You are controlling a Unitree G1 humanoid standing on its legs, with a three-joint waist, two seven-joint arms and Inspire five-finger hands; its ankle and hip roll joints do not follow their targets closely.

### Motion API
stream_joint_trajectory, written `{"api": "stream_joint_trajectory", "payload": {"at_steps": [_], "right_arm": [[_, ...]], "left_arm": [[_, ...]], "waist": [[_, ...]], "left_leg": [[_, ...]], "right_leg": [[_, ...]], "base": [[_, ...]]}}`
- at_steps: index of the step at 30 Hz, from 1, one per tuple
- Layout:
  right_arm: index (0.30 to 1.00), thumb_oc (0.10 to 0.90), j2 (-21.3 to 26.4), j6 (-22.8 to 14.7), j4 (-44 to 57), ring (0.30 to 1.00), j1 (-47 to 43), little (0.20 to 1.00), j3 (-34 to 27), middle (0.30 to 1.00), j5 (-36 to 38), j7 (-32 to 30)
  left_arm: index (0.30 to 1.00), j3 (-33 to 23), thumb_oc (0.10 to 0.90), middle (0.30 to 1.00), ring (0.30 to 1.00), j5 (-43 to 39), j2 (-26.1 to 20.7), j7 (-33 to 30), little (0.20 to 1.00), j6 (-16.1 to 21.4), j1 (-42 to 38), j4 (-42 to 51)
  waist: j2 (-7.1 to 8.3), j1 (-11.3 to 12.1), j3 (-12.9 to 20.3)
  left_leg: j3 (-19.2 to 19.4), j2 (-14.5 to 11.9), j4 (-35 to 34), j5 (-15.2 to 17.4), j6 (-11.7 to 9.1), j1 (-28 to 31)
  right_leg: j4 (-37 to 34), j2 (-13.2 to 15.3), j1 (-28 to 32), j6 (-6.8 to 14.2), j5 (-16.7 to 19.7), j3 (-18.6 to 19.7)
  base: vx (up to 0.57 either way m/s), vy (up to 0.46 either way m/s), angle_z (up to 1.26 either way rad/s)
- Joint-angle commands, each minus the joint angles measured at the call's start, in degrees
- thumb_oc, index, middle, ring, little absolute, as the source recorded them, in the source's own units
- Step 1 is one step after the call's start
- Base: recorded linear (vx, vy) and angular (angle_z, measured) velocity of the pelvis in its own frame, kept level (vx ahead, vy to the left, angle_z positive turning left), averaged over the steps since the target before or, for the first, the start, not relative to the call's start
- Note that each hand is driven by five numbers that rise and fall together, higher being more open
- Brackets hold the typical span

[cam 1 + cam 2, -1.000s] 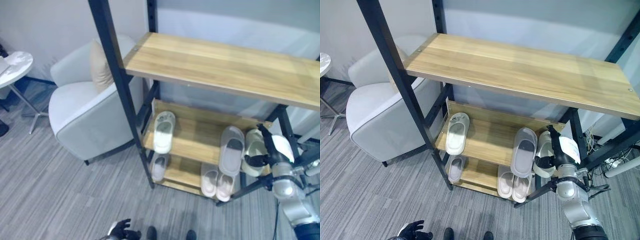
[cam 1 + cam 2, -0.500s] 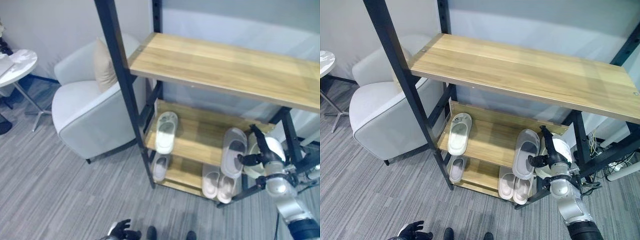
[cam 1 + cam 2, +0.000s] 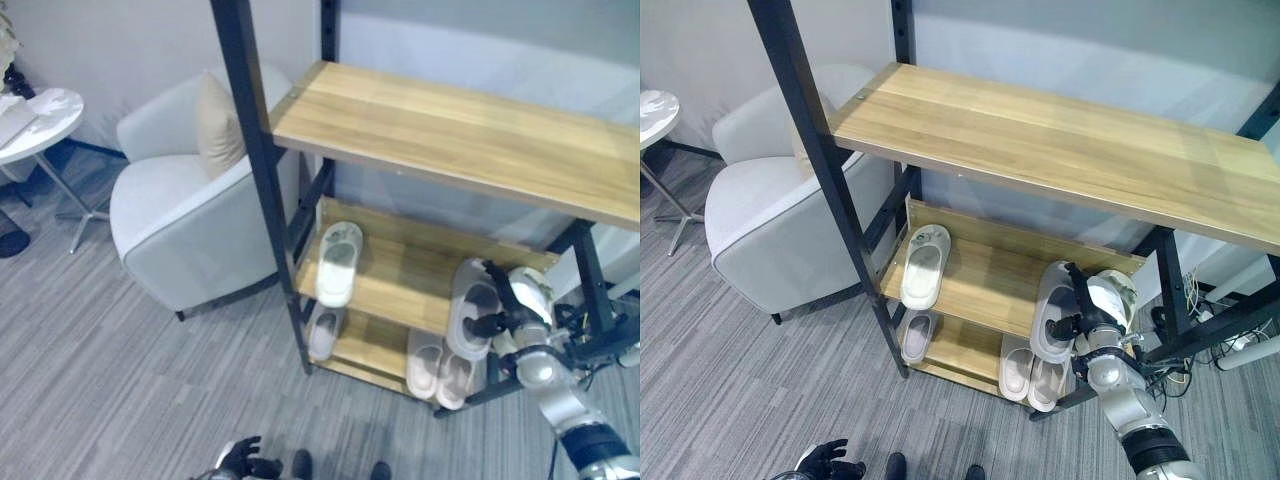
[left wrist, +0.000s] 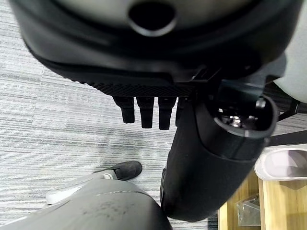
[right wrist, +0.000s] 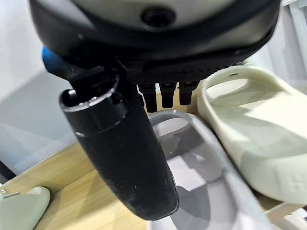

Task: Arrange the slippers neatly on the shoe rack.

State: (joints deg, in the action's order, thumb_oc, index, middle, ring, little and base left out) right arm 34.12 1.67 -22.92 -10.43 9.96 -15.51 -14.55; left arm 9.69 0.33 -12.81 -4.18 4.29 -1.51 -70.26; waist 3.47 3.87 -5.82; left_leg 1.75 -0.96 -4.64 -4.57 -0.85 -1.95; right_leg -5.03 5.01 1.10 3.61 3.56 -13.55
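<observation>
A grey slipper (image 3: 470, 312) lies on the right of the rack's middle shelf (image 3: 400, 275), with a cream slipper (image 5: 254, 134) close beside it. My right hand (image 3: 1080, 318) sits between the two. Its fingers (image 5: 163, 96) are straight by the cream slipper's rim and its thumb (image 5: 124, 158) reaches over the grey slipper (image 5: 196, 172). A pale slipper (image 3: 338, 262) rests at the shelf's left end. On the bottom shelf are a pinkish pair (image 3: 440, 365) and a single grey slipper (image 3: 320, 332). My left hand (image 3: 240, 460) hangs low over the carpet, fingers relaxed (image 4: 148, 110).
The rack's black posts (image 3: 255, 150) and wide wooden top shelf (image 3: 450, 135) overhang the slippers. A white armchair (image 3: 185, 235) with a beige cushion (image 3: 220, 125) stands just left of the rack. A round side table (image 3: 35, 115) is at the far left. Grey carpet (image 3: 120, 380) lies in front.
The camera has shifted, sliding the whole scene to the right. My right hand has moved left from the cream slipper to the grey slipper's edge. The left hand has stayed put.
</observation>
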Motion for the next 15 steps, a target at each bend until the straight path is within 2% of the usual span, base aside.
{"api": "stream_joint_trajectory", "payload": {"at_steps": [1,11,15], "right_arm": [[0.9,0.8,2.4,-3.2,1.5,0.9,-9.3,0.9,-5.1,0.9,2.1,-5.9],[0.9,0.8,2.9,-1.5,-1.9,0.9,-10.9,0.9,-5.2,0.9,1.3,-7.8],[0.9,0.8,3.2,-1.0,-6.1,0.9,-14.4,0.9,-3.2,0.9,2.9,-7.7]], "left_arm": [[0.9,4.5,0.8,0.9,0.9,1.5,-0.7,-0.1,0.9,-1.0,0.4,-6.7],[0.9,4.1,0.8,0.9,0.9,1.1,-0.5,-0.6,0.9,-1.3,0.9,-7.6],[0.9,4.5,0.8,0.9,0.9,0.3,-0.5,-0.9,0.9,-1.4,0.6,-8.0]], "waist": [[-0.43,1.8,-1.8],[-0.19,2.2,-1.5],[-0.32,2.1,-1.2]], "left_leg": [[3.4,-1.8,-0.4,6.7,-1.8,2.9],[3.6,-1.7,-0.4,6.8,-1.8,3.0],[3.8,-1.6,-0.4,6.7,-1.8,3.1]], "right_leg": [[0.0,1.3,3.6,3.1,-6.3,-1.1],[0.0,1.3,3.4,3.1,-6.0,-0.8],[0.0,1.4,3.4,3.0,-5.9,-0.5]], "base": [[-0.01,0.015,0.04],[0.0,0.001,0.0],[0.0,0.003,-0.01]]}}
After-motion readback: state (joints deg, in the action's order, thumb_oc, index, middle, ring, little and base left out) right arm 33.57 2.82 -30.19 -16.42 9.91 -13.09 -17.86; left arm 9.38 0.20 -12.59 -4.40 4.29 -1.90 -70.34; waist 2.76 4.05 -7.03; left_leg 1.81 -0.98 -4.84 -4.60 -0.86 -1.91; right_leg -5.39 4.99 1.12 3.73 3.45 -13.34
